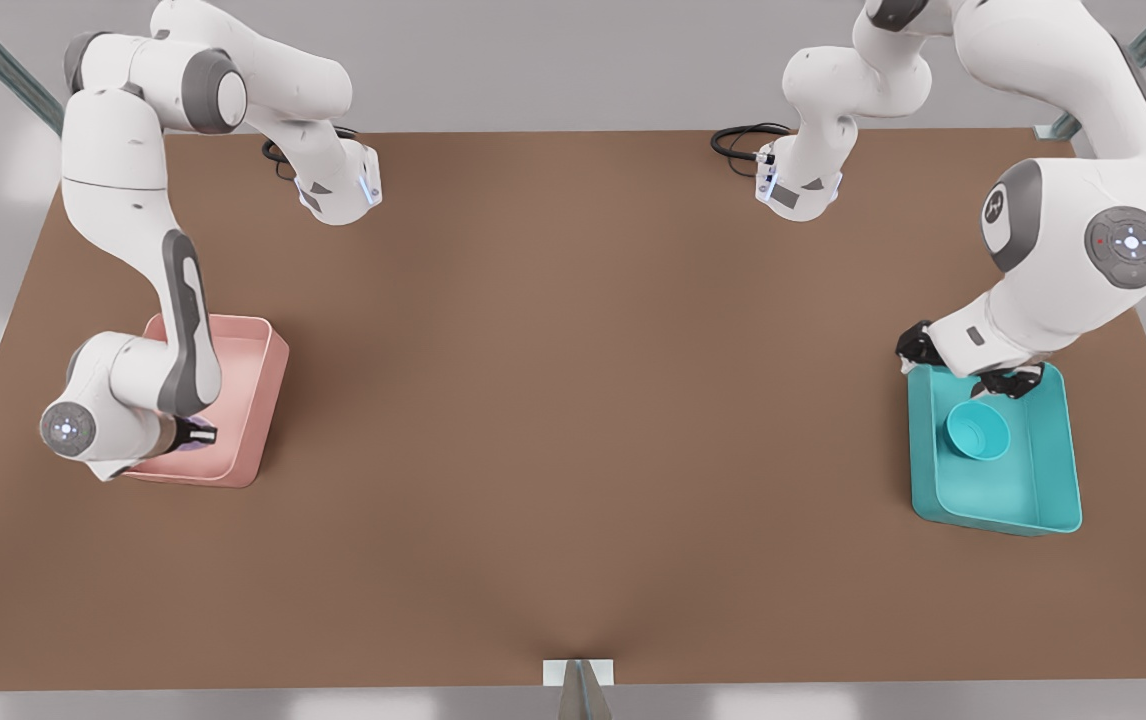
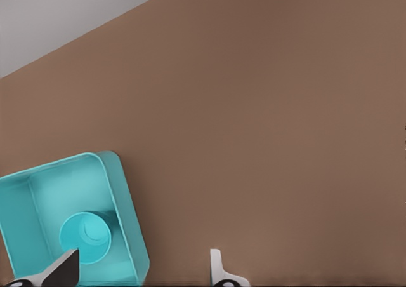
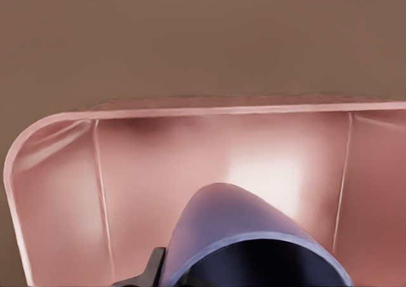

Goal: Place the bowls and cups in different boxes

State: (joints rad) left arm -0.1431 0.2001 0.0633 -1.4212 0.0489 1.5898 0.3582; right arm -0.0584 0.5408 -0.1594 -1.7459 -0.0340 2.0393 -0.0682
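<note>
Brown tabletop (image 1: 573,400), grey walls; left gripper (image 1: 1008,383) open over teal tub (image 1: 1058,480) with bowl (image 1: 978,432); right gripper (image 1: 195,434) clamping lavender cup (image 3: 247,242) in pink tub (image 1: 258,400).

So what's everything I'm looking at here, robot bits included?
Table: one, brown, under everything.
Pink box: one, at the front view's left.
Teal box: one, at the front view's right.
Bowl: one, teal, inside the teal box.
Cup: one, lavender, over the pink box, in the right pincer.
Cables: two black loops, at the table's far edge by the arm bases.
Arms: two, white and grey, one on each side.
Left pincer: fingers open, above the teal box's far end, next to the bowl.
Right pincer: shut on the cup, above the pink box.
</note>
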